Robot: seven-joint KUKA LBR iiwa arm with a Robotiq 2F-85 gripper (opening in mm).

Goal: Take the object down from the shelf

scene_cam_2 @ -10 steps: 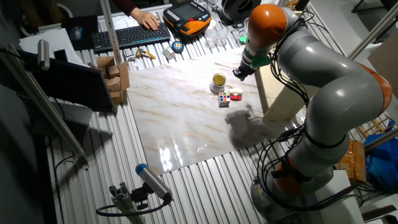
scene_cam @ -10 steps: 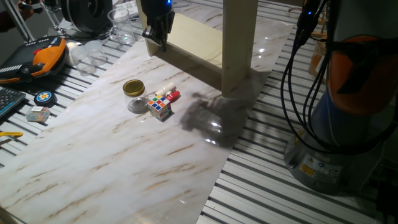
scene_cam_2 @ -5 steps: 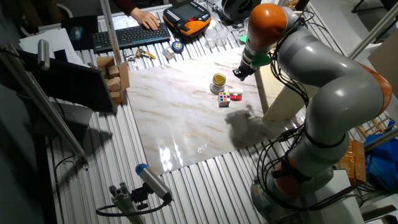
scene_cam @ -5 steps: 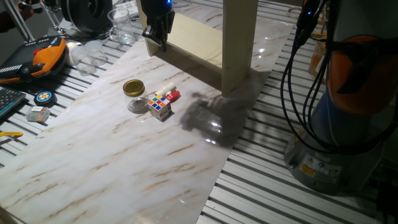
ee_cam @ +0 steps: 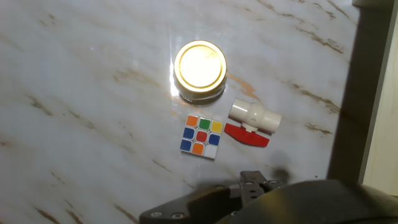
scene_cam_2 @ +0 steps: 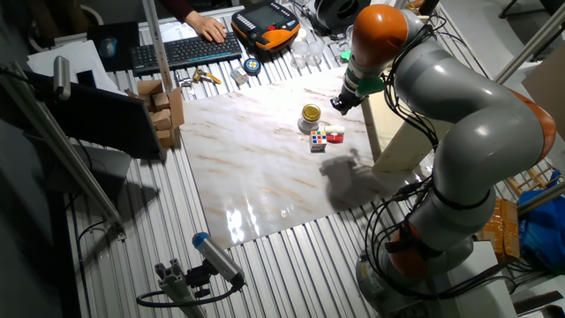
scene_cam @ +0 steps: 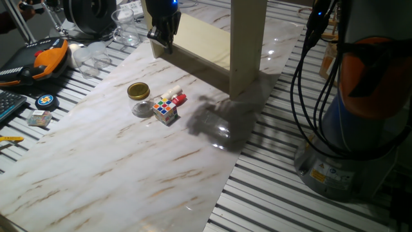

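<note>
Three small items sit clustered on the white marble-pattern surface (scene_cam: pixel 96 161): a glass jar with a gold metal lid (scene_cam: pixel 138 91), a multicoloured puzzle cube (scene_cam: pixel 165 110), and a white plastic pipe valve with a red handle (scene_cam: pixel 175 96). In the hand view the jar (ee_cam: pixel 199 67) is uppermost, the cube (ee_cam: pixel 201 135) below it, and the valve (ee_cam: pixel 253 119) just right of the cube, all close together; whether they touch is unclear.

The cream-coloured boxy wooden shelf unit (scene_cam: pixel 248 45) stands at the far edge of the surface, one upright panel nearest the fixed camera, a flat board behind it. In the other fixed view the shelf (scene_cam_2: pixel 395 132) is largely hidden by the grey and orange arm (scene_cam_2: pixel 459 106). Its panel edge runs down the right side of the hand view (ee_cam: pixel 367 87).

The black two-finger gripper (scene_cam: pixel 162 35) hangs above the surface, just beside the shelf's left end and up-frame of the three items. In the other fixed view the gripper (scene_cam_2: pixel 340 102) sits between the jar (scene_cam_2: pixel 311 113) and the shelf. The camera on the hand looks straight down on the items. Only dark gripper housing shows at the bottom of that view, so I cannot tell whether the jaws are apart or together; nothing visible in them.

No object visible on the shelf from these angles.

Off the surface, left: black keyboard (scene_cam_2: pixel 181 51), orange-and-black device (scene_cam: pixel 48 55).
</note>
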